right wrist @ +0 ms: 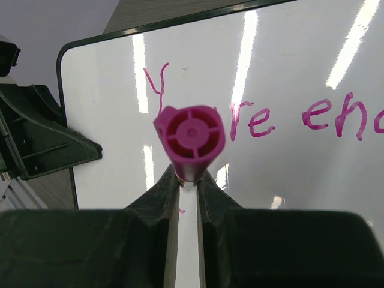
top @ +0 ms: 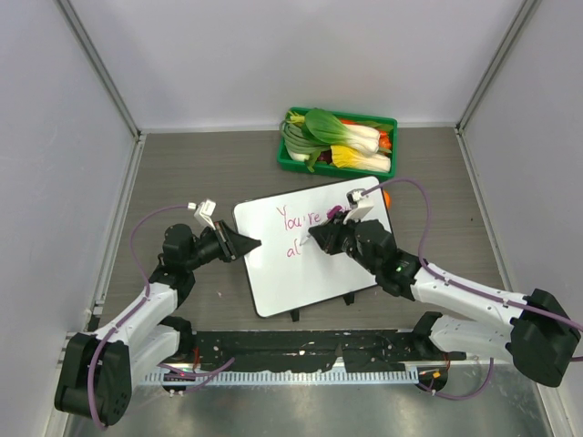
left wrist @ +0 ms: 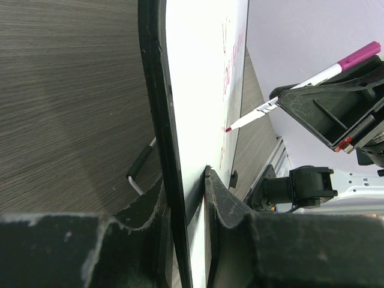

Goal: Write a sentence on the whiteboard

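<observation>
Item inspected: the flat white rectangular whiteboard [top: 301, 282] with a thin black rim is propped up above the grey wood-grain table [top: 182, 173]. Its long axis runs left to right and is skewed, the right end farther away.

The board's left edge sits between the fingers of the left gripper [top: 258, 243], which are clamped on the rim. That arm comes in low from the left, forearm near level.

The thin pink handwritten sentence [top: 299, 219] lies on the board's far half, just beside the fingertips of the right gripper [top: 314, 235].

The right arm stretches in from the near right. Its fingers are pressed together on a white-barrelled marker [left wrist: 288, 96] with a magenta cap end. The marker tip slants down to the board at the second line; contact cannot be confirmed.

A green plastic tray [top: 373, 116] of vegetables stands well beyond both grippers.
</observation>
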Controlling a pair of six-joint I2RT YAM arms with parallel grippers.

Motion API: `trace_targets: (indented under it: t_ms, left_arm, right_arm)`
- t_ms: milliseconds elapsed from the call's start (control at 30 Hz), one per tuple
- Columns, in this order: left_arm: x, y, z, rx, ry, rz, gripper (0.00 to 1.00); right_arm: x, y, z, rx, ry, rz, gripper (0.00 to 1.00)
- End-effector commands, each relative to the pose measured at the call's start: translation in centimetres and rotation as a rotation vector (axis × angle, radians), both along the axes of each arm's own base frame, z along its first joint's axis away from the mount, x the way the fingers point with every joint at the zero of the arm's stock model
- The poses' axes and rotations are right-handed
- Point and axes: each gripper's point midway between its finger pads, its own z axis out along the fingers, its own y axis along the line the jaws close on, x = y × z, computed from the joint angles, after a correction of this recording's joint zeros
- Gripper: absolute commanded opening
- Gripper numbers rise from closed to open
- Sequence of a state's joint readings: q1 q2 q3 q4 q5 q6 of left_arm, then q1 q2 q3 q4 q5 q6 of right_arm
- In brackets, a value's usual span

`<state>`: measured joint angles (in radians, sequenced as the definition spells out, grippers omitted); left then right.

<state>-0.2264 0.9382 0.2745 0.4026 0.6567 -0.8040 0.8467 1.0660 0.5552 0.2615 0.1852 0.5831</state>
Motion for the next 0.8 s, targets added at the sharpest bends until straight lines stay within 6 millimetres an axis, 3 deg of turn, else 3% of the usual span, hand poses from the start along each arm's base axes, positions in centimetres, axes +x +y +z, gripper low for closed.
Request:
trace_targets:
  t_ms: [0,433,767]
  left_arm:
    - [0.9,2.0,-3.8,0.191,-0.022,0.067,0.00]
    - [1.0,2.0,-3.8,0.190,-0.020,0.069,0.00]
    - [0.9,2.1,-3.8,0.190,-0.022,0.071,0.00]
  right_arm:
    - [-0.1,-0.6,-0.3,-0.006,-0.005,-0.014,0.01]
    - [-1.3,-1.3,-2.3,-0.038,0.034,0.014,0.01]
    - [-0.1,-1.6,-1.0,-0.037,-0.005,-0.042,0.01]
